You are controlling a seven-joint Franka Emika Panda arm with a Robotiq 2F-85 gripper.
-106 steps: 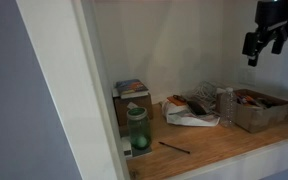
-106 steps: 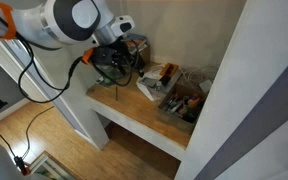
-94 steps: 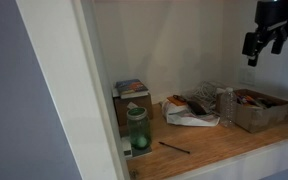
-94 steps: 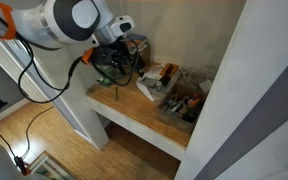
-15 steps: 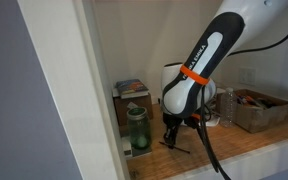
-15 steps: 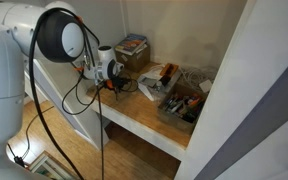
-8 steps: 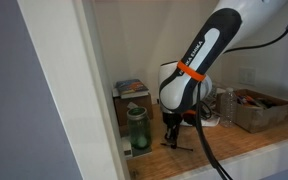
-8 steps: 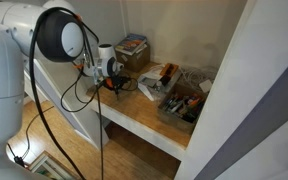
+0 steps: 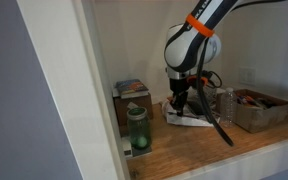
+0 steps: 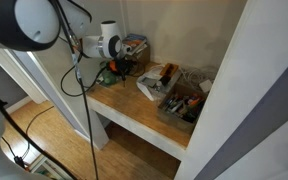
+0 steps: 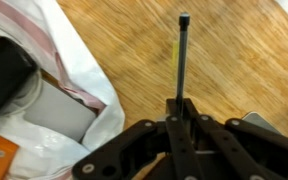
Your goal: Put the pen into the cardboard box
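Note:
In the wrist view a thin dark pen (image 11: 181, 50) sticks out straight from between my fingertips, above the bare wooden tabletop (image 11: 234, 60). My gripper (image 11: 181, 103) is shut on its near end. In both exterior views the gripper (image 9: 178, 102) (image 10: 118, 68) hangs above the wooden shelf, over its left-middle part. The open cardboard box (image 9: 257, 110) (image 10: 184, 104) filled with small items stands at the shelf's far end, well apart from the gripper.
A white plastic bag (image 9: 189, 114) (image 11: 59, 95) lies just beside the gripper. A green bottle (image 9: 137, 130) stands near the shelf's front edge, a small box with books (image 9: 131, 93) behind it, and a clear bottle (image 9: 225, 105) next to the cardboard box.
The jaws closed on the pen lying on the shelf. The arm then rose, lifting the pen off the wood and away from the green bottle.

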